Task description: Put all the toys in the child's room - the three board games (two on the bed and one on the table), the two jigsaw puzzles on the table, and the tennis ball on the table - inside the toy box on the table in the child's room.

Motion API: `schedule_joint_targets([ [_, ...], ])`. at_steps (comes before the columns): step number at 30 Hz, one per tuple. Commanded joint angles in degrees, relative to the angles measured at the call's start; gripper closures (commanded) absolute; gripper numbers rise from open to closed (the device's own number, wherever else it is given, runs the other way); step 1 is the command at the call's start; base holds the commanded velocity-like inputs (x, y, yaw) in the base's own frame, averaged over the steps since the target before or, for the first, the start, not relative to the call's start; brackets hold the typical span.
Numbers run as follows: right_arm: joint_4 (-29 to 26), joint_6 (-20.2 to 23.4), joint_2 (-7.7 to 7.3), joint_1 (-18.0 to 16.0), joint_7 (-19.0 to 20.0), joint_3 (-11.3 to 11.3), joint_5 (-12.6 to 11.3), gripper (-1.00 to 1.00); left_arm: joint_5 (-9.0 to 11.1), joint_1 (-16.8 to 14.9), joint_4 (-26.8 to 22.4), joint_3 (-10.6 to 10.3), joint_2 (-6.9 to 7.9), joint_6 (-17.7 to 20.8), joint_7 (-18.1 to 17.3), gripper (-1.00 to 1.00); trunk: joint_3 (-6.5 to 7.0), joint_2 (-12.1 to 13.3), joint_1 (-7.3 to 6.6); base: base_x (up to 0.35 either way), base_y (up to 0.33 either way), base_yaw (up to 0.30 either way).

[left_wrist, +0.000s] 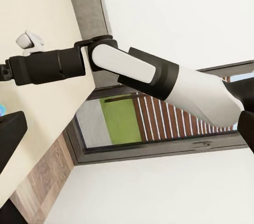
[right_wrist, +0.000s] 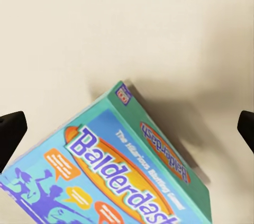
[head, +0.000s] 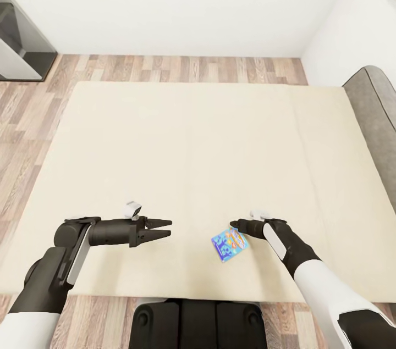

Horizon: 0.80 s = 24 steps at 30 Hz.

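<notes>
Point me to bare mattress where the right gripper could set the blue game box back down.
Nearly all the bed is bare: the stretch from the box to the far edge, and between the left gripper and the box. Crowded only by the right gripper, open over the box.
</notes>
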Motion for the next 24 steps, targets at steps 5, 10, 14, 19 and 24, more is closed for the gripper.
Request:
schedule_joint_targets([
  [5,-0.06,0.28,-0.08,-0.01,0.10,0.21,0.06,-1.00,0.05,-0.02,-0.01,0.00,0.01,0.60,-0.16,-1.00,-0.54,-0.09,0.03,0.000,0.000,0.000],
  [10,0.00,0.35,-0.14,-0.01,0.12,0.21,0.05,-1.00,0.05,-0.02,0.01,0.00,0.01,0.54,-0.11,-1.00,-1.01,-0.09,0.03,0.000,0.000,0.000],
  [14,0.12,0.67,-0.18,0.08,0.17,0.25,0.05,-1.00,0.05,-0.02,0.02,0.01,0.01,0.53,-0.09,-1.00,-1.39,-0.09,0.03,0.000,0.000,0.000],
  [19,0.18,1.88,-0.15,0.22,0.24,0.29,0.05,-1.00,0.05,-0.02,0.03,0.03,0.01,0.52,-0.10,-1.00,-1.76,-0.09,0.03,0.000,0.000,0.000],
  [24,0.24,2.35,-0.13,0.25,0.26,0.33,0.05,-1.00,0.05,-0.02,0.00,0.03,0.01,0.52,-0.09,-1.00,-1.88,-0.09,0.03,0.000,0.000,0.000],
])
